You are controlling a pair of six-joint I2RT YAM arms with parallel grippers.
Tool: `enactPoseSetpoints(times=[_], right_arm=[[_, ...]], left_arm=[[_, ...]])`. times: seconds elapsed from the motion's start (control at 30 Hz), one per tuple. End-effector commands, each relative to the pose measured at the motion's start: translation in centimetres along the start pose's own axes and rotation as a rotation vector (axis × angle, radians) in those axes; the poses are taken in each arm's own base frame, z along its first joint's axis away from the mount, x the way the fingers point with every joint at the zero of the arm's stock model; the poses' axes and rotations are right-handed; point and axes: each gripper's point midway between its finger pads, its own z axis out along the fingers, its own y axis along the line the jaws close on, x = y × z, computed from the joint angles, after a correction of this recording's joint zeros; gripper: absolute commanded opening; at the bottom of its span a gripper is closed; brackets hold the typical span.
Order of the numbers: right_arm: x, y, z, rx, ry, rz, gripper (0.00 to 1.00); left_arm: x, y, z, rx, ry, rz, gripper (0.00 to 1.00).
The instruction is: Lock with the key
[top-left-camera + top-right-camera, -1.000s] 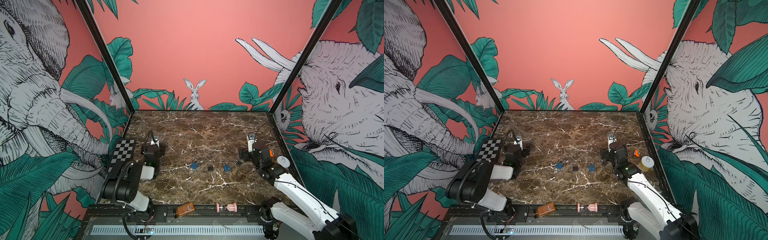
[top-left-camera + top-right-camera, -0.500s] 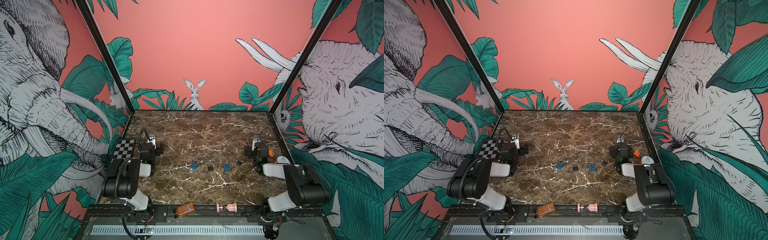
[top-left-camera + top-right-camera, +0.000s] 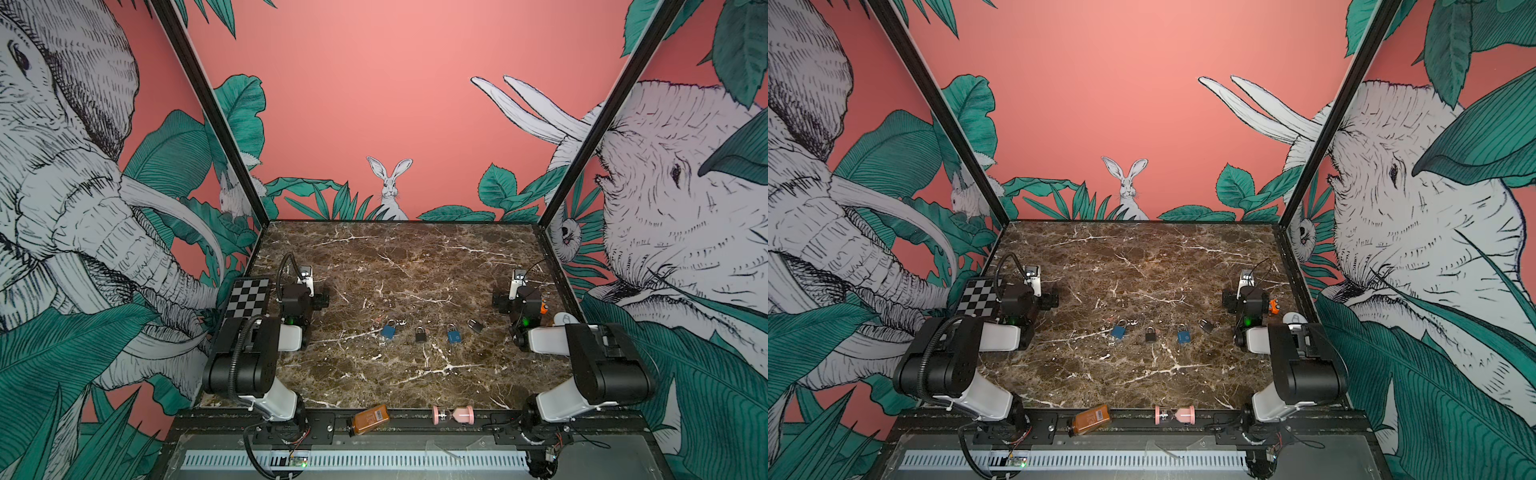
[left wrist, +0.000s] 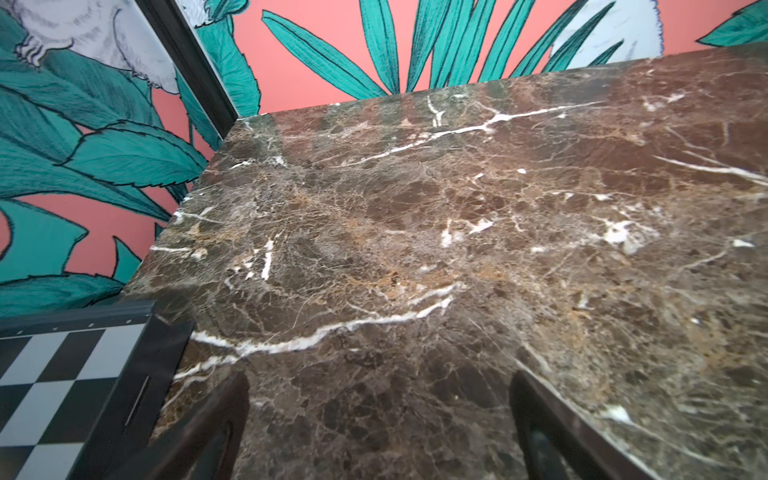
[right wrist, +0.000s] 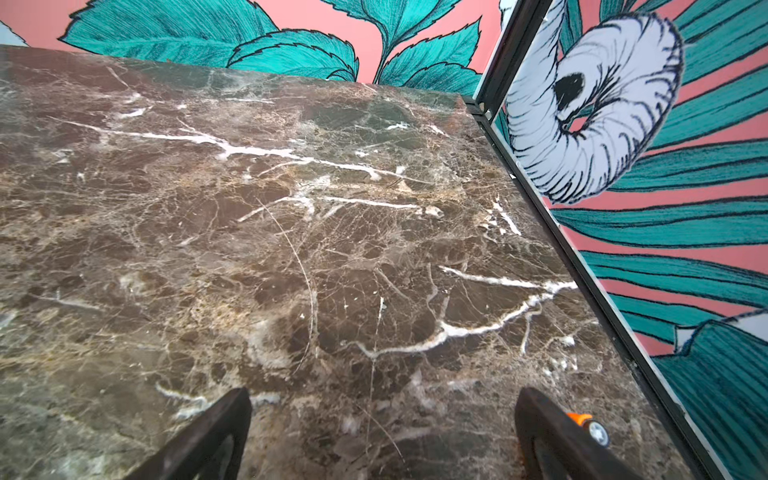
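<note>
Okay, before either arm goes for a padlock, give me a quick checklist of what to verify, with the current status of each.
1. left gripper open and empty: ok.
2. right gripper open and empty: ok.
3. Padlocks lying apart in a row: ok. These are the left blue padlock, black padlock, right blue padlock and grey padlock.
4. Key located: cannot tell. The small metal piece beside the left blue padlock is too small to identify.
5. Shackles open or shut: cannot tell.
6. Padlock in a wrist view: not ok. Neither shows one, mostly bare table.
</note>
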Motion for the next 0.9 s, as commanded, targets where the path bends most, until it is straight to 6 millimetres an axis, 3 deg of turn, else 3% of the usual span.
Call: enactPoseSetpoints(times=[0.0, 0.87], right_arm=[[-1.83, 0.40, -0.15, -0.009, -0.064, 0.000, 0.98], [-1.84, 0.41, -0.07, -0.012, -0.060, 0.003, 0.98]], left_arm=[[-1.17, -0.37, -0.03, 0.022, -0.024, 0.009, 0.98], [-1.08, -0.41, 0.14, 0.025, -0.017, 0.007, 0.98]])
